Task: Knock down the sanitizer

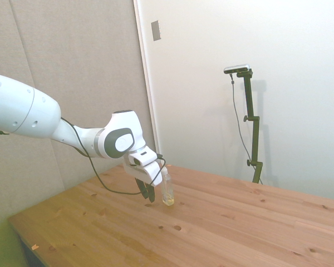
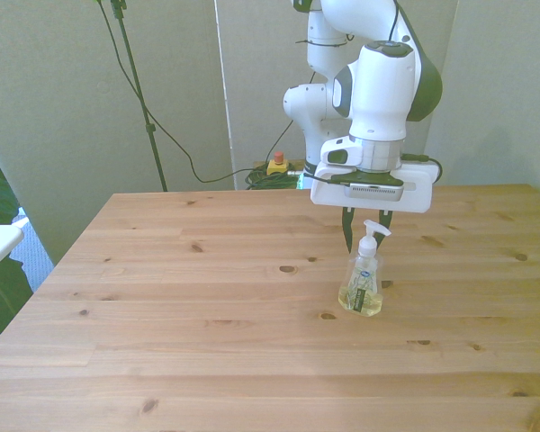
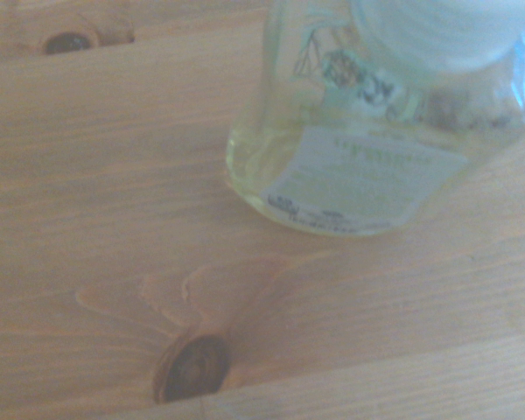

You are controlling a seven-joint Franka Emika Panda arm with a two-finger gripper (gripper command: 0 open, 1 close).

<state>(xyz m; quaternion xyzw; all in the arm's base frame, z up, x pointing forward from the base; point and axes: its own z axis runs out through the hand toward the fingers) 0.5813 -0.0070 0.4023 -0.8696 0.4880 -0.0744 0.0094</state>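
Sanitizer (image 2: 362,286) stands upright on the wooden table (image 2: 207,297), toward the front view's right, a dark knot (image 3: 192,367) in the wood close by its base. Just behind it the gripper (image 2: 364,230) hangs low, fingers slightly apart, holding nothing. Behind that, cables and wall.

White arm reaching low and forward, forearm sloping downward to a bent wrist, with a dark cable looped beneath the forearm. Tool (image 2: 364,232) pointing straight down from the broad flat wrist housing directly above it. The two dark fingers (image 1: 150,193) hang parallel with a clear gap between them, jaws parted and grasping nothing, their tips a little above the bench (image 2: 207,315).
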